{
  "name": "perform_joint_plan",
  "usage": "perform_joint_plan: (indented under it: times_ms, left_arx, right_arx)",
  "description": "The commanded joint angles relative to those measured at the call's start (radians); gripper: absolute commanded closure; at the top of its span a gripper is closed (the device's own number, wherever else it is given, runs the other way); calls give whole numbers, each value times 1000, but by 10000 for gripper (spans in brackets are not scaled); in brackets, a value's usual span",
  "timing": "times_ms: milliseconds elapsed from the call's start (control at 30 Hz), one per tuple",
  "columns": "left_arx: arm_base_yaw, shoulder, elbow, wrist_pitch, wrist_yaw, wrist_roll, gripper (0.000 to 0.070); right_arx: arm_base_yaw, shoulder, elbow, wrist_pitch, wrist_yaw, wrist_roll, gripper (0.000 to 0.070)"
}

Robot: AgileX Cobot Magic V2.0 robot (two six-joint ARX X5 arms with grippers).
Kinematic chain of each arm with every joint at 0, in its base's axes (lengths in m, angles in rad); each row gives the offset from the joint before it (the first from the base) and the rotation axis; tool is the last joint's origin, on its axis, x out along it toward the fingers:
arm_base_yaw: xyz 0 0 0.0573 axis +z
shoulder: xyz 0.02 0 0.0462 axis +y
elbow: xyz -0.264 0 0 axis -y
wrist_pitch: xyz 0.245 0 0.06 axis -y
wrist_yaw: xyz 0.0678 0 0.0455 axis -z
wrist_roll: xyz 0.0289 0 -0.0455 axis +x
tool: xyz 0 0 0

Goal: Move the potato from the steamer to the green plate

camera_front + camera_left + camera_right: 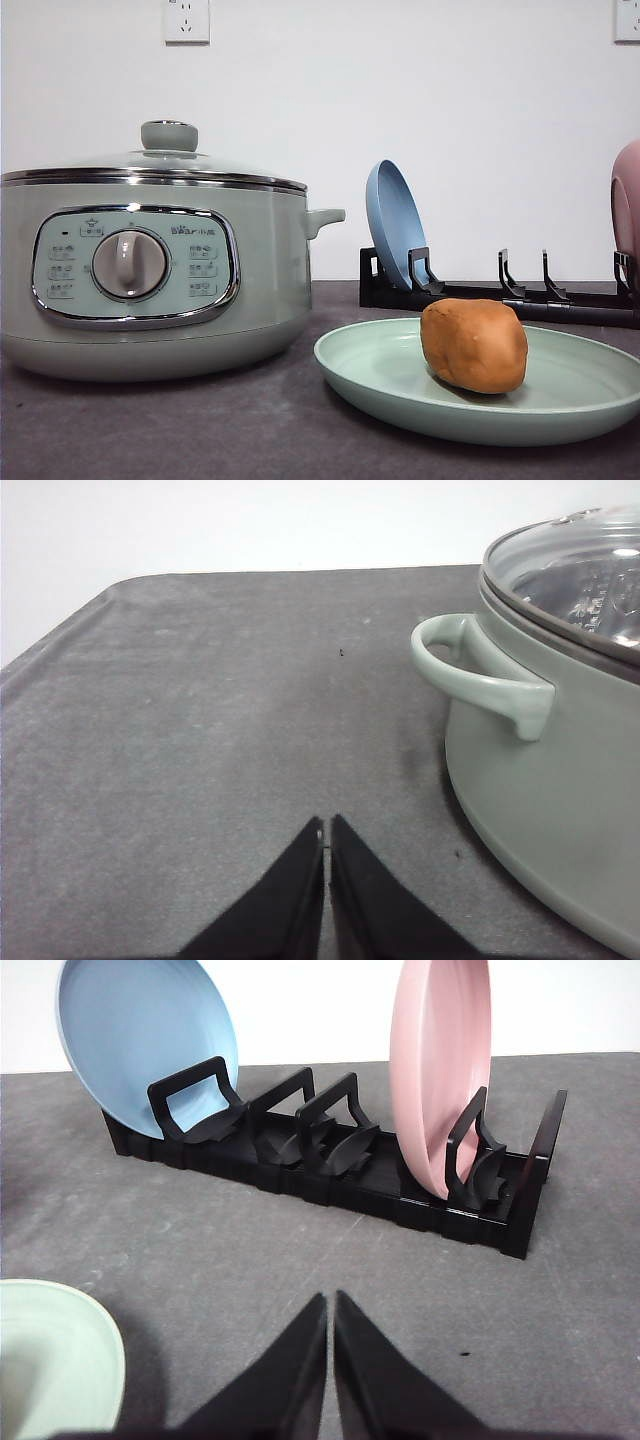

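Resting on the green plate (380, 380), the potato (474, 344) sits right of our lidded steamer (150, 270); our left gripper (327, 830) and right gripper (331, 1305) are clenched, empty.

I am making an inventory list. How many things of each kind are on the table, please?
Plates: 3 (green plate, blue plate, pink plate)
Potato: 1
Steamer: 1
Plate rack: 1
Total: 6
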Motion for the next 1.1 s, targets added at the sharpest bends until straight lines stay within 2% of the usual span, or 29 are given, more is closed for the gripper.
perform_joint_plan:
  times_ms: [0, 1067]
  left_arx:
    - [0, -2, -12, -28, -1, 1, 697]
    - [0, -2, -12, -28, -1, 1, 697]
  right_arx:
    - [0, -1, -5, 4, 0, -7, 700]
    - [-1, -1, -5, 4, 0, -7, 700]
